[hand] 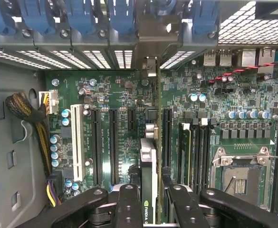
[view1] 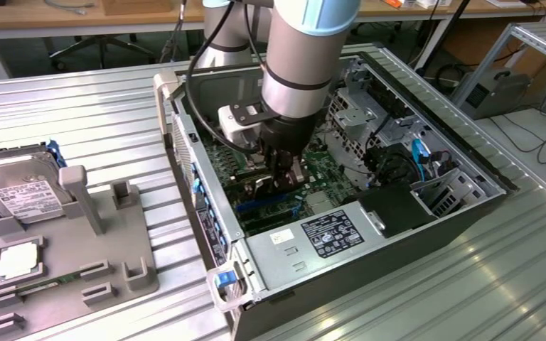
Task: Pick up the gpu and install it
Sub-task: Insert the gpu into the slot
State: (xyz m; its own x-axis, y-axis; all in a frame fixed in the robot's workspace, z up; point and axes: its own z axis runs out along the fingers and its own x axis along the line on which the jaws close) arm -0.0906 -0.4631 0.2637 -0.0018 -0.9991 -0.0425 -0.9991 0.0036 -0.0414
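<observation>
The gpu (hand: 148,183) is a thin black card seen edge-on, with a green logo on its near edge. My gripper (hand: 150,192) is shut on it, one black finger on each side. The card stands upright over the green motherboard (hand: 124,99), between two long black slots (hand: 113,145). Its metal end (hand: 150,64) reaches toward the rear slot openings. I cannot tell whether it is seated in a slot. In the exterior view, the gripper (view1: 278,183) is deep inside the open computer case (view1: 349,241), just above the board.
A grey parts fixture (view1: 74,270) on the exterior view's left carries a silver hard drive (view1: 17,188) and a memory stick (view1: 38,288). Inside the case are a drive cage (view1: 358,106), a blue cable (view1: 420,160), a power supply (view1: 335,234) and an empty processor socket (hand: 241,173).
</observation>
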